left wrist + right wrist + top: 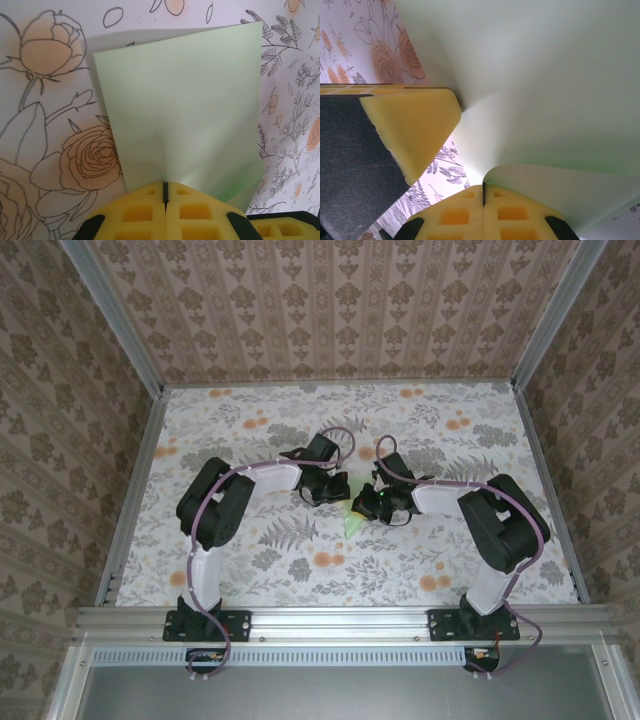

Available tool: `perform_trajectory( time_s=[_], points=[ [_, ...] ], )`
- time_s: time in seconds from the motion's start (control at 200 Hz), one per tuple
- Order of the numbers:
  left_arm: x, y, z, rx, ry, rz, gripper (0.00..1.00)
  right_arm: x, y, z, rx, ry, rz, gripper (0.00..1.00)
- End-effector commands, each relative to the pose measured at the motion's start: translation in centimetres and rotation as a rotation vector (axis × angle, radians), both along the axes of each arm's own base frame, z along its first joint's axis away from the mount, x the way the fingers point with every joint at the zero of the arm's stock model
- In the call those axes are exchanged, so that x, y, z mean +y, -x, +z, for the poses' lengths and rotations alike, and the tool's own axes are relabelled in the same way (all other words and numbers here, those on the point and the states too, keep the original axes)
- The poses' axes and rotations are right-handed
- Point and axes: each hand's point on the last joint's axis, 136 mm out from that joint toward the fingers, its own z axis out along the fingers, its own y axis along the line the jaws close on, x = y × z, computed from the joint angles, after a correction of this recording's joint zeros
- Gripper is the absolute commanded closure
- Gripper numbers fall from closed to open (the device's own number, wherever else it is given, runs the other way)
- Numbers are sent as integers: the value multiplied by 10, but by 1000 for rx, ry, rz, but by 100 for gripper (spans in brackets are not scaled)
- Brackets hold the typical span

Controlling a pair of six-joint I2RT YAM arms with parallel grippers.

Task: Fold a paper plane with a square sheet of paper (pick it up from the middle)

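1. While both arms meet over the middle of the table, the square sheet of paper (352, 521) hangs between their tips, a small pale green patch just below the two grippers in the top view.
2. Seen from the left wrist, the sheet (185, 115) reaches up and away from the fingertips as a plain green panel. Its lower edge is caught in the pads, and a soft dent runs up from that pinch.
3. Seen from the right wrist, the paper (545, 75) bows overhead, and one edge curls round beside the fingertips.
4. The left gripper (164, 197) is clamped on the sheet's edge, its yellow pads pressed together with only a thin dark seam between them. In the top view it (328, 487) sits just left of the paper.
5. The right gripper (483, 200) is likewise clenched on the sheet, pads meeting on the paper. In the top view it (378, 502) sits just right of the paper, near the left one.
6. One yellow pad (415, 130) of the left gripper shows close by in the right wrist view, touching the paper.
7. The left arm (215, 505) and the right arm (500, 520) both bend inward from their bases at the near edge.
8. The table (250, 420) carries a floral cloth, and patterned walls (330, 300) stand round it.
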Motion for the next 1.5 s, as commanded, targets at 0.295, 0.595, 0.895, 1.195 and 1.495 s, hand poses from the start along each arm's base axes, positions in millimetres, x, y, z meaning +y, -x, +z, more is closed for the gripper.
perform_trajectory(
  time_s=[0.295,0.595,0.895,1.195,1.495],
  points=[
    [7,17,-19,56,-53,-33,96,1,4,-10,23,26,38,97],
    [7,18,-20,58,-54,-34,96,5,-2,-6,5,4,36,97],
    [7,19,-21,61,-54,-36,96,5,-2,-12,13,13,40,98],
    [7,18,-19,59,-52,-37,96,1,1,-20,33,44,42,97],
    [7,15,-6,37,-49,-32,94,-7,7,-32,61,90,38,97]
  ],
)
